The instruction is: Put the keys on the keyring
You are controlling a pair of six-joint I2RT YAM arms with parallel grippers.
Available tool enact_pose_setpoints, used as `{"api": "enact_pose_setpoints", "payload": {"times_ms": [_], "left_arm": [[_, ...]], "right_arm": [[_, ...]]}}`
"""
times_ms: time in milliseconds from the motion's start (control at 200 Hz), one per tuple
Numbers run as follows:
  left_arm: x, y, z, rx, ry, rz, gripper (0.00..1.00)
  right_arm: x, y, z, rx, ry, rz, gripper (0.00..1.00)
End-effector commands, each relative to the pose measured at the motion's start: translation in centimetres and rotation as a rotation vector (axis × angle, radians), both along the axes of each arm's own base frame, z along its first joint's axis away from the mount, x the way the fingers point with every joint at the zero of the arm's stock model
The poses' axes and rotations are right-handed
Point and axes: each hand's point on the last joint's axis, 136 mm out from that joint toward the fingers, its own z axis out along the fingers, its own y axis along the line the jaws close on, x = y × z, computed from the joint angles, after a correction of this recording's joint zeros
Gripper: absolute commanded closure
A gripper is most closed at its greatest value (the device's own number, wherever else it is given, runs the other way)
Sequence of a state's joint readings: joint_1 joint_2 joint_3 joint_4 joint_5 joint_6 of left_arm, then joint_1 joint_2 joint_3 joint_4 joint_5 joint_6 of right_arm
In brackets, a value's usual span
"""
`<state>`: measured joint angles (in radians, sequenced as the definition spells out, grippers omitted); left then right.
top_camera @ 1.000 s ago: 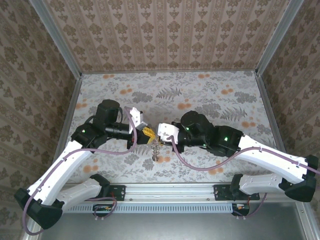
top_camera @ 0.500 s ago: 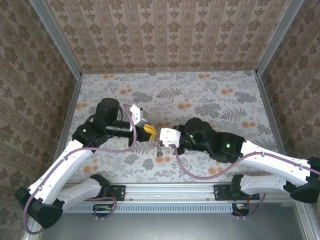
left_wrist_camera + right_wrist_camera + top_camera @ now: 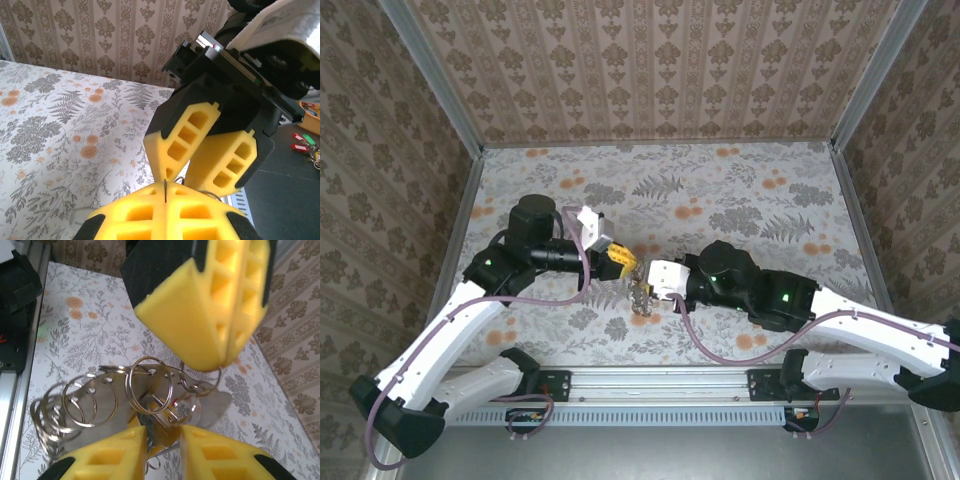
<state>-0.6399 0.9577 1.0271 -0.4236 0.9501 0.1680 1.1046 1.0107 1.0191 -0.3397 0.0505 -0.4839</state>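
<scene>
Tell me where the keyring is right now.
In the right wrist view the keyring hangs mid-frame, pinched by the left gripper above it, with the right gripper, jaws parted, just below.

white-black arms, yellow claws

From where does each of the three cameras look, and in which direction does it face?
Top external: above and behind the bases, looking down at the table; both arms show, the left gripper facing the right gripper.
Left wrist: on the left arm, facing the right gripper; its own shut fingers at the bottom pinch a thin metal ring.
Right wrist: on the right arm, facing the left gripper; its own fingers stand apart below a bunch of rings and keys.
Shared: both wrist views show the pinched ring.
</scene>
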Motion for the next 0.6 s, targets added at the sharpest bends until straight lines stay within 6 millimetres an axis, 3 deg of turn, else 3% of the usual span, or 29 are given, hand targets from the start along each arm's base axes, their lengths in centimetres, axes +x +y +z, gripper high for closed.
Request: {"api": "enact_pose_setpoints", "payload": {"times_ms": [0, 180, 265, 430, 595], "left_arm": [[-0.9, 0.2, 1.4, -0.050, -0.029, -0.030, 1.00], [-1.3, 0.5, 1.6, -0.062, -0.062, -0.029, 1.00], [-1.5, 0.7, 1.8, -0.073, -0.076, -0.026, 1.00], [-2.3, 0.8, 2.4, -0.099, -0.111, -0.028, 1.00], [-2.9, 1.0, 3.5, -0.139, -0.170, -0.016, 1.00]], "right_arm": [[-0.4, -1.2, 1.6, 0.072, 0.009, -0.038, 0.73], [-2.2, -2.3, 5.3, 0.229, 0.009, 0.013, 0.70], [-2.1, -2.7, 6.5, 0.285, 0.009, 0.005, 0.70], [-1.0, -1.7, 7.4, 0.322, 0.097, 0.033, 0.72], [-1.8, 0.0, 7.5, 0.357, 0.230, 0.188, 0.72]]}}
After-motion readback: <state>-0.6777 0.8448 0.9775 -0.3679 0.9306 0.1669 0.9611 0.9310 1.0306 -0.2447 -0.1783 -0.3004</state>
